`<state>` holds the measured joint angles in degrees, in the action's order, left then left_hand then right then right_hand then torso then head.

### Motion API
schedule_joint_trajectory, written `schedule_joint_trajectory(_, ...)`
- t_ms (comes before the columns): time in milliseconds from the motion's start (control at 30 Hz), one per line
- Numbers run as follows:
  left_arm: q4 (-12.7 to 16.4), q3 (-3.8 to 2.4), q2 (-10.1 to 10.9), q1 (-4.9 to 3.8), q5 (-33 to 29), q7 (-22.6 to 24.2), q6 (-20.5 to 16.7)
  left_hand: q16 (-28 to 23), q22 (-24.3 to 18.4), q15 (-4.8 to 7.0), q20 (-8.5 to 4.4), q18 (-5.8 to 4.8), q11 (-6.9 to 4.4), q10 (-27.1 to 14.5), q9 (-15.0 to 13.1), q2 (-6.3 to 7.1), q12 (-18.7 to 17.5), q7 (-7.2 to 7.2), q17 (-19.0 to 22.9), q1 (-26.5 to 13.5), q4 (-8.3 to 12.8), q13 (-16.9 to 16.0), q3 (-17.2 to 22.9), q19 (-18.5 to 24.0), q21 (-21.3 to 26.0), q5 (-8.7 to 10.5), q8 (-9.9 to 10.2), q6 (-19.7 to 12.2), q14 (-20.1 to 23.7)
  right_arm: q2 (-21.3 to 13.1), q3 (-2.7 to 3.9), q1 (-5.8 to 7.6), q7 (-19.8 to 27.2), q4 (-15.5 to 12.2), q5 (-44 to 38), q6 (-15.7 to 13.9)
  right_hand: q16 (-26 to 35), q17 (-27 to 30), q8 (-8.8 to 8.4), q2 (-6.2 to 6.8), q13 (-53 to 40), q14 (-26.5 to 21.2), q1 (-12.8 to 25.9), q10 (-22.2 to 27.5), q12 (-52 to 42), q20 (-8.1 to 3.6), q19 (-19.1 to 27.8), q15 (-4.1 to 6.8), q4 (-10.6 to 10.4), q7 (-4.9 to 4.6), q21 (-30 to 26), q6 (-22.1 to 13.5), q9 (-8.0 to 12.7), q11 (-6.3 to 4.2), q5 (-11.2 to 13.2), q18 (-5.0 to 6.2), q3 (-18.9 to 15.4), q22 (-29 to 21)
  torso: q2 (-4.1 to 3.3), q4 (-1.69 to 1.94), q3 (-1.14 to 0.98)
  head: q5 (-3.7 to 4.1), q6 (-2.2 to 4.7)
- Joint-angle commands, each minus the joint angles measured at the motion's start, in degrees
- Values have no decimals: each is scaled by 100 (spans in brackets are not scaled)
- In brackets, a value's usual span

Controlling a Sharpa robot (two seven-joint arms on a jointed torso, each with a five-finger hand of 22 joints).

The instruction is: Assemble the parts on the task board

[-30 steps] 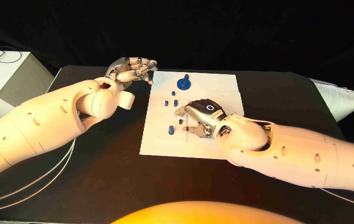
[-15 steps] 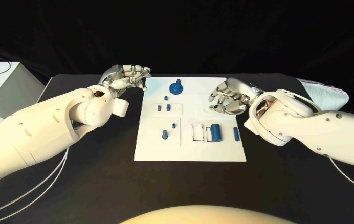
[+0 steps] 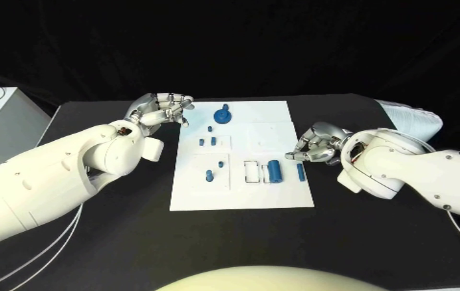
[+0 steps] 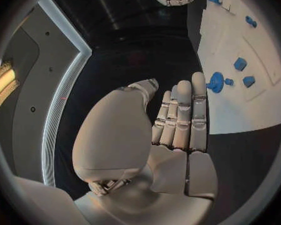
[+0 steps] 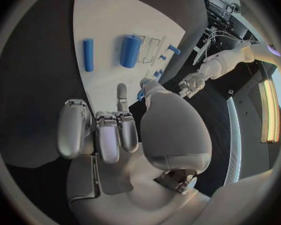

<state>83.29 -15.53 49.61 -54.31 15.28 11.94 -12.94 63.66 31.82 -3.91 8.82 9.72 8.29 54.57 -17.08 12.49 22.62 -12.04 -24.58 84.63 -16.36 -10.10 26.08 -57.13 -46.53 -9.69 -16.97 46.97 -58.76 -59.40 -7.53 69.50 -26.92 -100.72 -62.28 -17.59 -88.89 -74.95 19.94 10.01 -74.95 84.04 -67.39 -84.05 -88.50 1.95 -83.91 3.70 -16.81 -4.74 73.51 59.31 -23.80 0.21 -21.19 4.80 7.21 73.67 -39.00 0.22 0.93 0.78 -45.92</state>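
Observation:
The white task board (image 3: 240,191) lies mid-table. On it are a round blue part (image 3: 223,114) at the far end, several small blue pieces (image 3: 207,142), a blue cylinder (image 3: 275,170) beside a white frame, and a thin blue bar (image 3: 300,171). My left hand (image 3: 163,110) hovers off the board's far left corner, fingers loosely extended, holding nothing; the left wrist view shows the hand (image 4: 178,120) near the round part (image 4: 215,81). My right hand (image 3: 316,143) sits at the board's right edge with fingers curled and empty. From its wrist, that hand (image 5: 115,135) faces the cylinder (image 5: 130,50) and bar (image 5: 88,54).
A white box (image 3: 10,105) stands at the table's left edge. A pale padded object (image 3: 412,115) lies at the right edge. White cables (image 3: 38,251) trail along the near left of the black table.
My right hand has drawn back from over the board's near middle to its right edge, uncovering the cylinder and the bar. The left hand has stayed by the far left corner. The camera has shifted.

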Motion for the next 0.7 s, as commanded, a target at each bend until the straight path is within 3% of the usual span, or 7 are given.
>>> schedule_joint_trajectory(33, 42, -5, 6, 19, -29, 76, 77, -31, -11, -7, 33, 85, 15, -38, 0, -28, 35, -67, -1, 23, -6, -9, -37, -5, 29, -10, -23, -51, 31, 79, -7, -86, -565, -16, 34, 150, -26, -1223, 35, -22, -1367, 542, 109, -504, -29, -34, -276, 38, -4, 42, 52, -20, -21, -32, 47, -116, -179, 59, -2, 5, -4, 23, -1)
schedule_joint_trajectory(233, 61, -5, 17, 33, -29, 75, 78, -31, -11, -7, 33, 85, 15, -38, 0, -28, 35, -67, -1, 23, -6, -9, -37, -5, 29, -10, -23, -51, 31, 237, -18, -217, -654, 20, 325, -71, -29, -1233, 68, -106, -1383, 542, 187, -510, -37, -28, -249, 34, -4, 39, 53, -60, -61, -30, -117, -110, -547, 80, -6, 20, 10, 53, -7)
schedule_joint_trajectory(700, 80, -5, 47, 39, -27, 59, 84, -31, -11, -7, 33, 85, 15, -38, 0, -28, 35, -67, -1, 23, -6, -9, -37, -5, 29, -10, -23, -51, 31, 526, -32, -339, -795, 227, 364, -45, -42, -1280, 162, -201, -1394, 551, 265, -515, -41, -24, -238, 38, -11, 54, 108, -57, -136, -38, 100, -116, -1057, 160, -15, 16, 8, 44, -63)
